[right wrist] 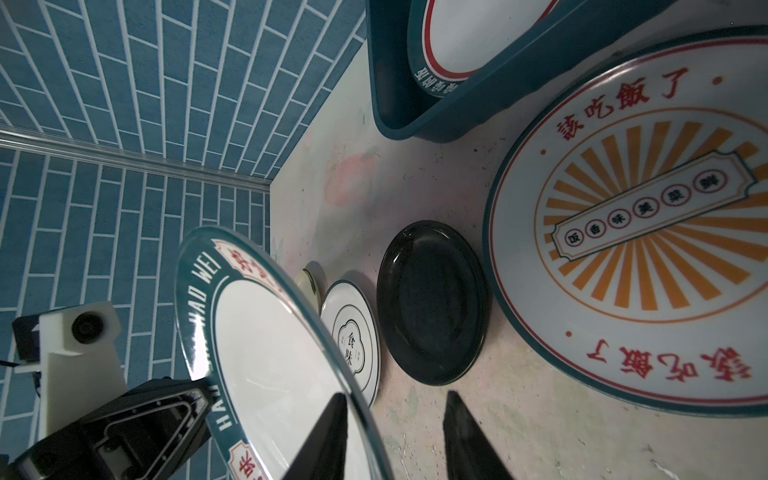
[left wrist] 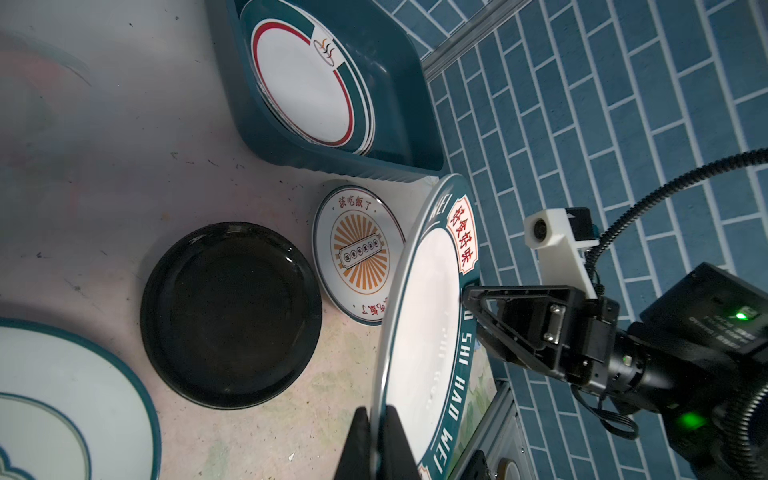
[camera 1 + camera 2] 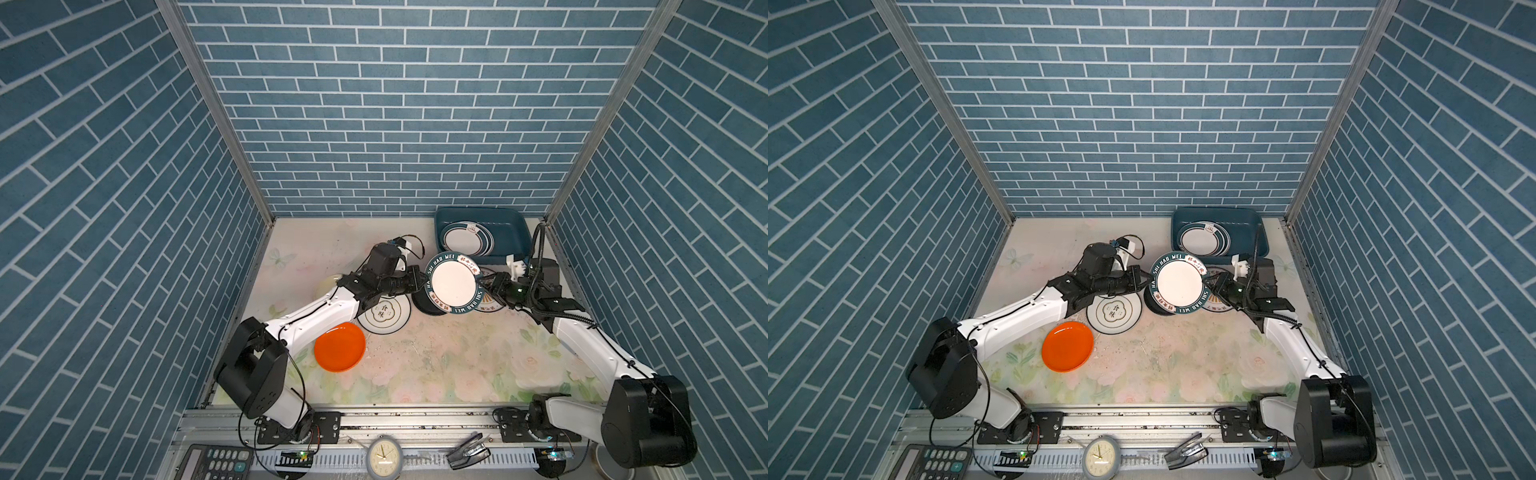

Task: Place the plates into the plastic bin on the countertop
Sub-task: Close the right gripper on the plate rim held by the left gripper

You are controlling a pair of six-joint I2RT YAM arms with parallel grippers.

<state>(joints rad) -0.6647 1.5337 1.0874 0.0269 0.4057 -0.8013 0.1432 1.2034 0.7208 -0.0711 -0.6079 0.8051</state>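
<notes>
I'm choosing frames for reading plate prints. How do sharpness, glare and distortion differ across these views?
In both top views the brick walls splay from wide-angle perspective and the lettered plate is small but legible; left wrist view, black plate carries a rim glint, countertop looks soft; right wrist view, sunburst plate is crisp.

Teal-rimmed plate, mid-frame in both top views, says "SHI HAO WEI" in white twice round the rim, plus red 好食好味 on small white tags. Sunburst plate in the right wrist view has red 該吃飯了 at two opposite spots. I can't read its centre banner. Small plate, just left of centre, reads 食味. Red-ringed plate in the bin has rim lettering that's unreadable.
</notes>
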